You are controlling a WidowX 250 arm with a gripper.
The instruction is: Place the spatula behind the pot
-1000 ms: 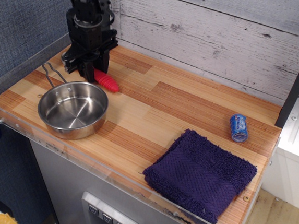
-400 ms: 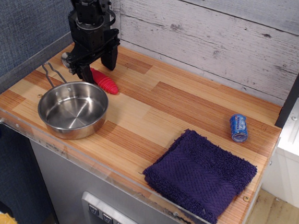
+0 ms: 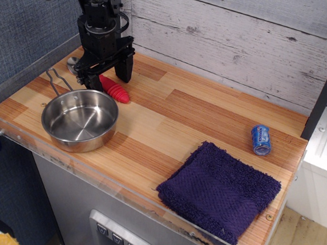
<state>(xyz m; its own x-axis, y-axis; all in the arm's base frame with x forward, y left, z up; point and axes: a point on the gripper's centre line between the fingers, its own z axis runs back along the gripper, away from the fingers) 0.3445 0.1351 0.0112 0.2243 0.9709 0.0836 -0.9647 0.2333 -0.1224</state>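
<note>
A: Red ribbed-handled spatula with a round metal head (image 3: 113, 89) — lies flat on the wooden tabletop (image 3: 198, 120), just behind the shallow round stainless-steel pot (image 3: 79, 119), between it and the whitewashed plank wall (image 3: 234, 37).

B: Handling?

A: Judging by looks: light, stiff, small. The thick ribbed handle should give good purchase; the polished head at the far-left end would likely be slippery. Best hold is across the red handle near its middle.

B: Orientation?

A: Long axis runs diagonally, handle tip pointing right and toward the front edge, metal head up-left, mostly hidden by the arm. It sits close to the pot's rear rim; can't tell whether they touch.

B: Black robot gripper (image 3: 106, 73)?

A: Directly above the spatula, jaws spread wide, one finger either side of the handle's upper end. Nothing held; the spatula rests on the wood by itself.

B: Surroundings?

A: Pot's wire loop handle points back-left. Well apart to the right: small blue can (image 3: 261, 139) on its side, folded dark purple towel (image 3: 219, 190) near the front edge.
</note>
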